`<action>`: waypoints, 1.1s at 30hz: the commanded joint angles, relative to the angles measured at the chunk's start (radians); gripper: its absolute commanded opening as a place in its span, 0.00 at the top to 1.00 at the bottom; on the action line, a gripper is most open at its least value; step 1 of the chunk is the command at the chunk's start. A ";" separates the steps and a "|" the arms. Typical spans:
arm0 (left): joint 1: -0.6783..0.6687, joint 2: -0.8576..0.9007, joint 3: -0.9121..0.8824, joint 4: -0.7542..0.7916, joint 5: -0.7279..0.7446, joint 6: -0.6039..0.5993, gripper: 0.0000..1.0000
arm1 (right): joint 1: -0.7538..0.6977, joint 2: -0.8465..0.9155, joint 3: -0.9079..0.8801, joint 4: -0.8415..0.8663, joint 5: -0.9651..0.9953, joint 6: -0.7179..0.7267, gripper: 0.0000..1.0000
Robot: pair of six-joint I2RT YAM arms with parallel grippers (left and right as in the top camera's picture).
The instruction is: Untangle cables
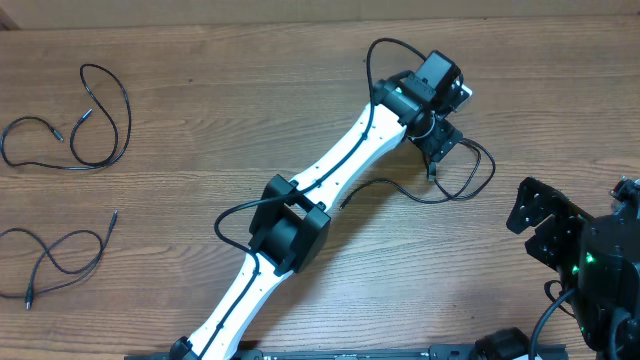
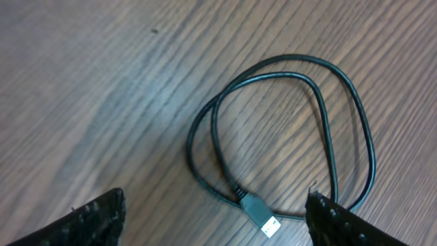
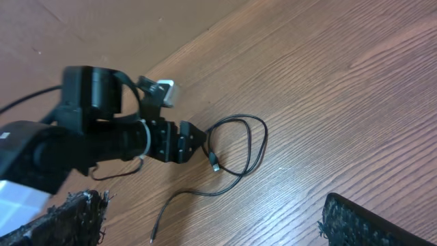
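Thin black flexible cable (image 2: 293, 58), light and limp, lay looped; likely best pinched beside its plug (image 2: 259, 213); left gripper (image 2: 215, 201) stood open, empty.

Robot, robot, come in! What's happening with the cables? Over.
Both open: left gripper hovering over looped cable, right gripper empty, off to the side. Far left: upper cable and lower cable, apart. Nothing in the way.

Three thin black flexible cables (image 1: 128, 120) lie on one brown wooden bench (image 1: 250, 90), at ten, eight and three o'clock. Two robot arms (image 1: 330, 170) reach over it.
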 commanded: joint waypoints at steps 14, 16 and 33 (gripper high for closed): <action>-0.027 0.068 0.000 0.063 -0.148 -0.303 0.28 | -0.003 -0.007 0.026 -0.021 0.006 0.003 0.00; -0.034 0.068 0.000 0.063 -0.148 -0.302 0.27 | -0.003 -0.007 0.026 -0.021 0.006 0.003 0.00; -0.058 0.136 0.000 0.076 -0.170 -0.302 0.28 | -0.003 -0.007 0.026 -0.066 -0.002 0.004 0.00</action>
